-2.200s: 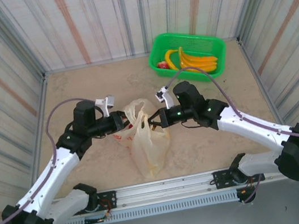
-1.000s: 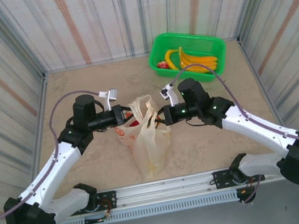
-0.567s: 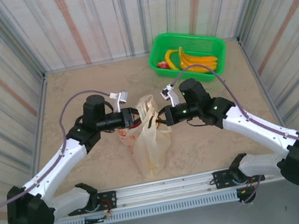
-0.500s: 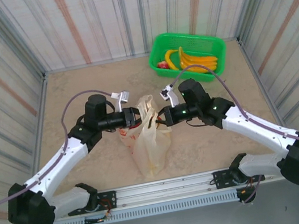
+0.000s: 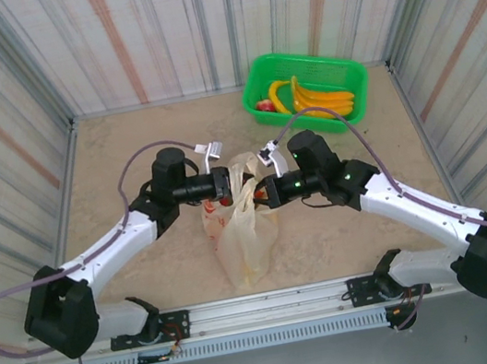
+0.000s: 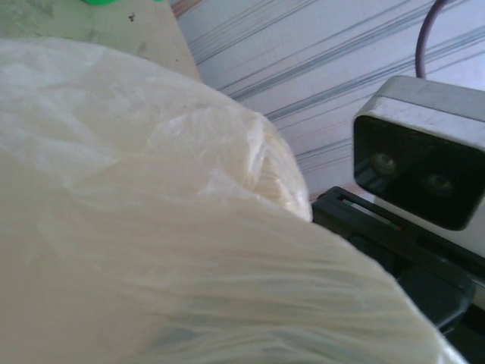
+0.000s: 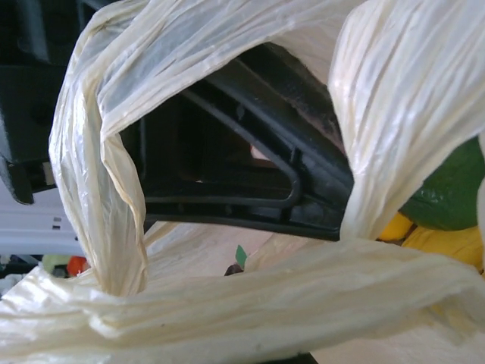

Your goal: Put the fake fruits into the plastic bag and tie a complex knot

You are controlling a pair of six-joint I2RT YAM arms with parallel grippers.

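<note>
1. The plastic bag [image 5: 242, 238] sits mid-worktop [image 5: 124, 141] between both arms, its top pulled up and its body slumped toward the near edge.
2. The right pincer [image 5: 262, 192] is closed tight, pinching a bag handle strip [image 7: 227, 311]. Handle loops hang right in front of its camera.
3. The left pincer [image 5: 224, 183] is pressed into the bag top from the left. Plastic hides the jaws, so I cannot tell their gap.
4. Some fake fruits [image 5: 319, 99], bananas plus a red one [image 5: 264, 105], lie in the green basket [image 5: 344, 69] at the far right. A green one [image 7: 447, 189] and a yellow one [image 7: 443, 244] are inside the bag.
</note>
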